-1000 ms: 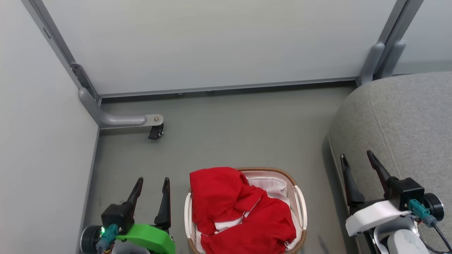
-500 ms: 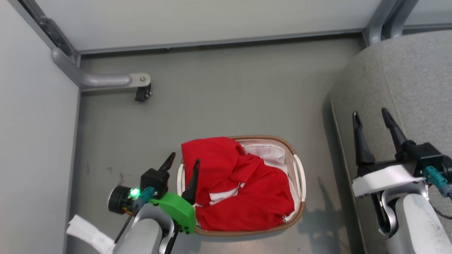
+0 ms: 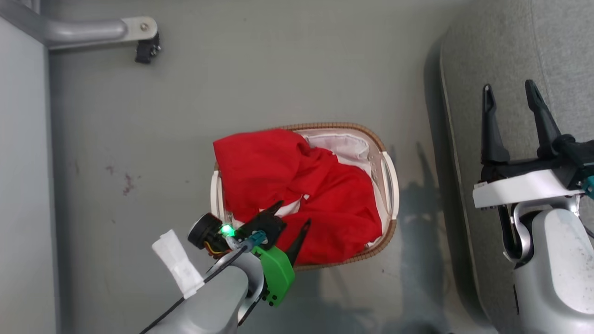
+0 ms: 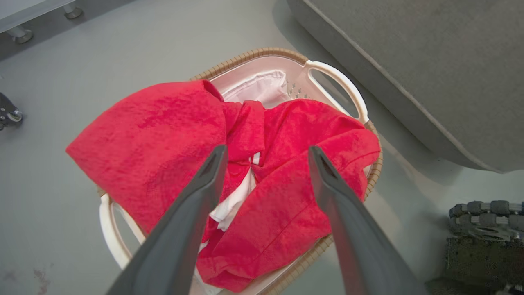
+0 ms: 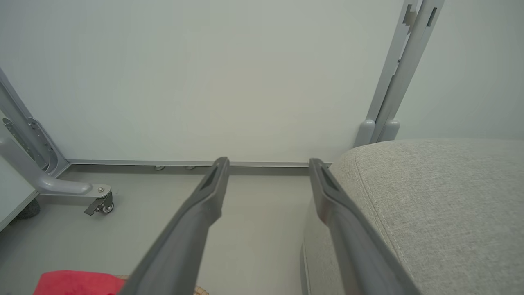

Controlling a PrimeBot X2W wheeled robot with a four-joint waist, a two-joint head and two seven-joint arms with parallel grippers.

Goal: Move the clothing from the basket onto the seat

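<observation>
Risk: left tool (image 3: 294, 212) biting too deep, dragging the liner (image 3: 348, 144) or tipping the basket (image 3: 338, 126). That tool is hanging wide open and empty over the 7 o'clock edge of the clothing (image 3: 269, 167). Clothing is lying heaped in the basket, at 9 o'clock from the seat (image 3: 510, 46). Right tool (image 3: 508, 86) is standing wide open, empty.

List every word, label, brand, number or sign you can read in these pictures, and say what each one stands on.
None: no readable text shows.
The clothing, the basket and the seat carry no lettering or logo that can be seen.
The white tag by the left forearm looks blank; any print on it is too small to tell.
</observation>
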